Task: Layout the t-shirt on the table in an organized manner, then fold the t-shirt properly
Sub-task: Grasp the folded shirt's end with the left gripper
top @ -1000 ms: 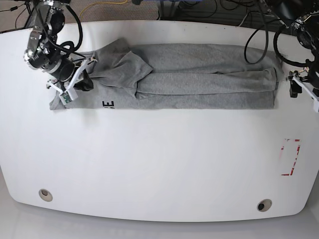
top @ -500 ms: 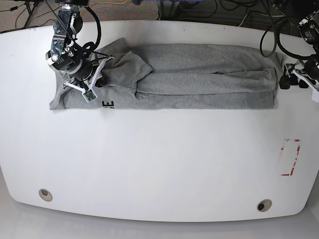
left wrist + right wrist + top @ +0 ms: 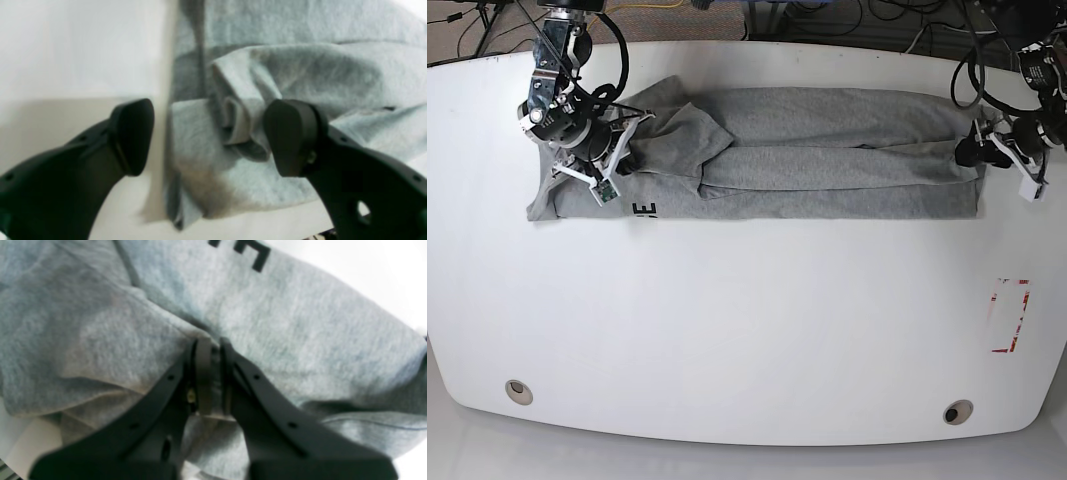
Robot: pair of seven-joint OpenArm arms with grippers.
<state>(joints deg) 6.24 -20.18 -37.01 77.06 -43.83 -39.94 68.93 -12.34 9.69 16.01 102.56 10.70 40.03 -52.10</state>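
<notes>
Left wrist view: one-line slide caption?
Open left gripper straddles the bunched edge of the grey t-shirt on the white table.

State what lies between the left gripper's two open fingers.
In the left wrist view, the t-shirt's bunched hem edge and a strip of bare table lie between the left gripper's fingers.

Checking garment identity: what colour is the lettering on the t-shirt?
Black, on the heather-grey t-shirt; the lettering shows best in the right wrist view.

Left gripper (image 3: 208, 136) wide apart, right gripper (image 3: 210, 350) pinched closed
</notes>
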